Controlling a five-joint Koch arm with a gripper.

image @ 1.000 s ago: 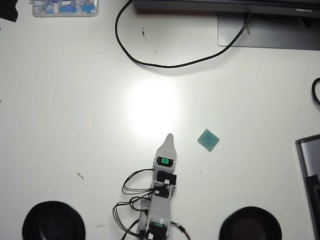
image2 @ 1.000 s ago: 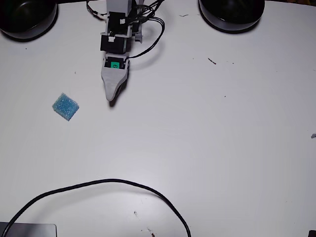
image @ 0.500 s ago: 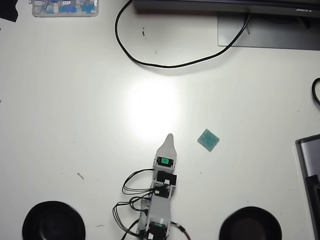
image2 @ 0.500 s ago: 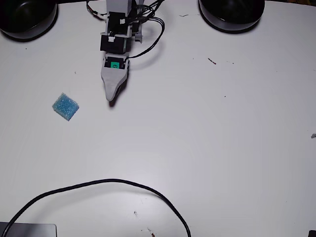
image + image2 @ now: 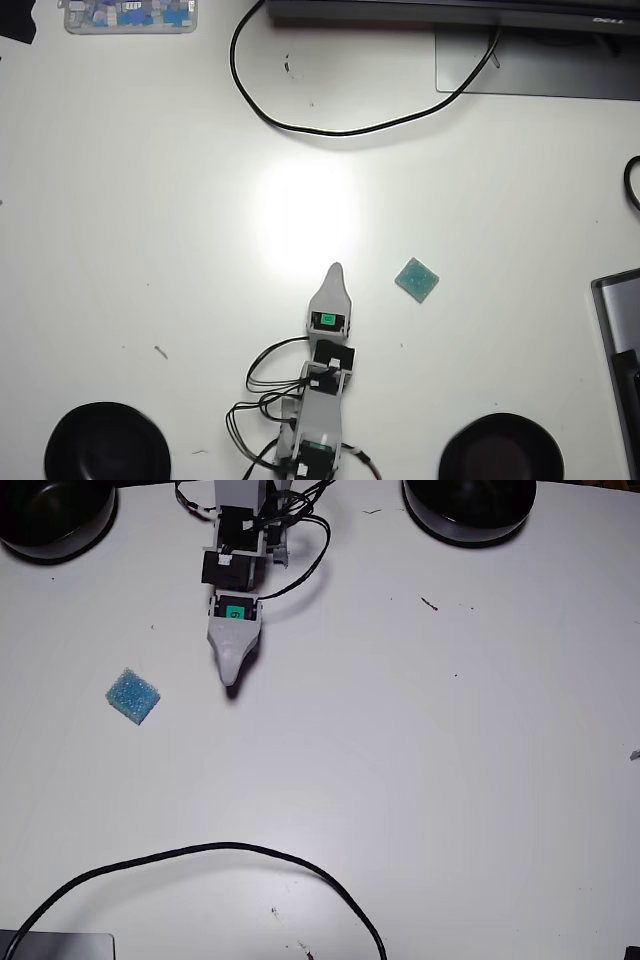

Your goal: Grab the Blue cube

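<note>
The blue cube (image 5: 417, 279) is a small speckled teal-blue foam block lying flat on the white table, to the right of the arm in the overhead view. In the fixed view the blue cube (image 5: 134, 696) lies to the left of the arm. My gripper (image 5: 335, 268) is grey and pointed. It hovers over bare table a short way from the cube and touches nothing. It also shows in the fixed view (image 5: 232, 683). Only one tip shows in both views, so I cannot see the gap between the jaws.
Two black bowls (image 5: 107, 442) (image 5: 500, 448) flank the arm's base. A black cable (image 5: 300, 125) loops across the far table below a monitor stand (image 5: 540, 70). A clear box of small parts (image 5: 130, 15) sits far left. A grey device (image 5: 620, 340) is at the right edge.
</note>
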